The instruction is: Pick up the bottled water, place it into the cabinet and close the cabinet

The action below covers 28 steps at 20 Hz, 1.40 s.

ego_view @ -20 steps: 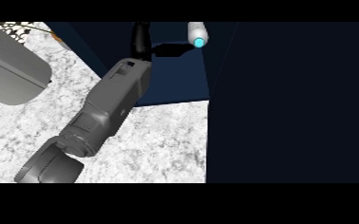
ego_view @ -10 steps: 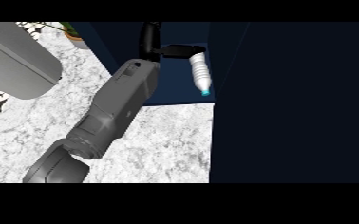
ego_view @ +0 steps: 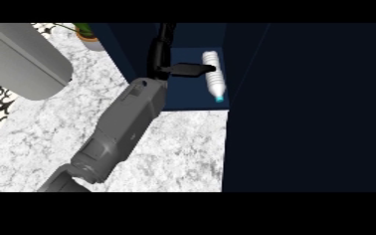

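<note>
**Letting go of the bottle cleanly before the door**

I am reaching my left hand (ego_view: 161, 62) into the cabinet (ego_view: 183, 95) in the upper middle of the frame. The hand is spread: the fingers are pointing straight up the frame and the thumb is sticking out to the right, its tip touching or just beside the bottle (ego_view: 214, 74). The bottle is lying on its side on the cabinet floor, against the right wall, with its blue cap toward the bottom of the frame.

To do this step well, I am thinking of drawing the hand straight back toward the lower left, keeping the thumb off the bottle so it is not rolling out. Then I am going for the dark panel (ego_view: 308, 104) at the right, which I am taking for the open door.

Counting: one bottle, one cabinet, one dark panel, one hand in view, one potted plant (ego_view: 86, 32) and one grey appliance (ego_view: 33, 59) in the upper left, one stone counter (ego_view: 176, 149)
</note>
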Each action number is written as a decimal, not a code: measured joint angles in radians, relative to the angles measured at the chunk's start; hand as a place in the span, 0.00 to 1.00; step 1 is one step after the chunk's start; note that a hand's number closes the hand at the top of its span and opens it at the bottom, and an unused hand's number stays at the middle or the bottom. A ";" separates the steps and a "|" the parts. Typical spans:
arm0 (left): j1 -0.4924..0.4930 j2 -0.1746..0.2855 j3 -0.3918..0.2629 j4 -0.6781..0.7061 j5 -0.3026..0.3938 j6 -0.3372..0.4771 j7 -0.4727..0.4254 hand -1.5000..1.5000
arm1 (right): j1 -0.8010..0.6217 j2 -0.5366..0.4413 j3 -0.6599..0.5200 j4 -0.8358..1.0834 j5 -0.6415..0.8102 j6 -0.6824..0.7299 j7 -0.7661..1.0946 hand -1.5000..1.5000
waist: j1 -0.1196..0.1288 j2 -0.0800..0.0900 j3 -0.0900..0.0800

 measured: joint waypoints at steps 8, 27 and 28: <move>0.212 0.000 -0.151 -0.286 0.078 -0.088 0.035 0.00 | -0.005 0.004 0.014 -0.005 0.018 -0.025 0.019 0.00 | 0.015 -0.006 0.000; 0.743 0.184 -0.332 -1.008 0.073 -0.122 0.177 1.00 | 0.004 -0.157 0.078 -0.026 0.105 0.079 0.007 1.00 | 0.030 -0.007 0.000; 0.768 0.203 -0.326 -1.039 0.077 -0.125 0.179 0.00 | 0.005 -0.173 0.082 -0.026 0.108 0.094 0.003 1.00 | 0.030 -0.007 0.000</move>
